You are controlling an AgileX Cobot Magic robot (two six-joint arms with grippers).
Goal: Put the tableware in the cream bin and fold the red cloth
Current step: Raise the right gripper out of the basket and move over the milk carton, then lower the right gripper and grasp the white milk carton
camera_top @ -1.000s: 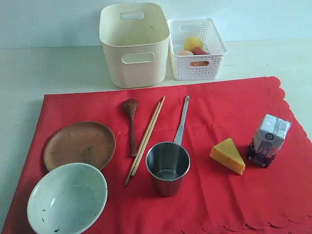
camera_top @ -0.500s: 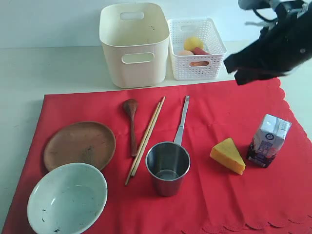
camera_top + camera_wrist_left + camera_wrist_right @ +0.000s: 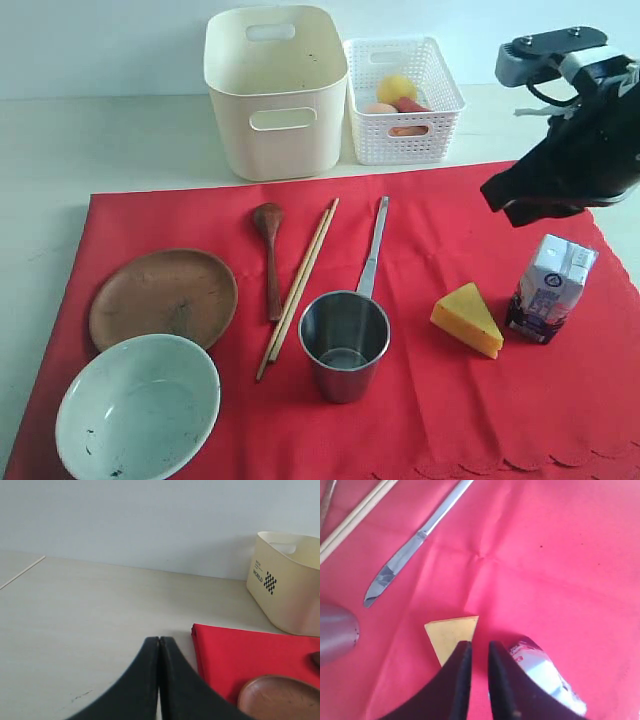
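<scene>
Right tool point(image 3: 479, 646) slightly parted, hiding part of milk carton point(image 3: 541, 672) (cheese wedge point(image 3: 447, 632) too); left tool point(image 3: 159, 641) closed, empty.

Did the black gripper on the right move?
Yes. The right gripper came down, away from the white lattice plastic basket and toward the white-and-blue milk carton.

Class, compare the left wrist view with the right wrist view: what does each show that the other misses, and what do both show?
Only the left wrist view: the cream bin, part of the brown plate, bare table, and the left tool with its jaws pressed together.
Only the right wrist view: the cheese wedge, milk carton, steel cup, table knife, chopsticks, and the right tool with a narrow gap between its jaws.
Both: the red cloth.
</scene>
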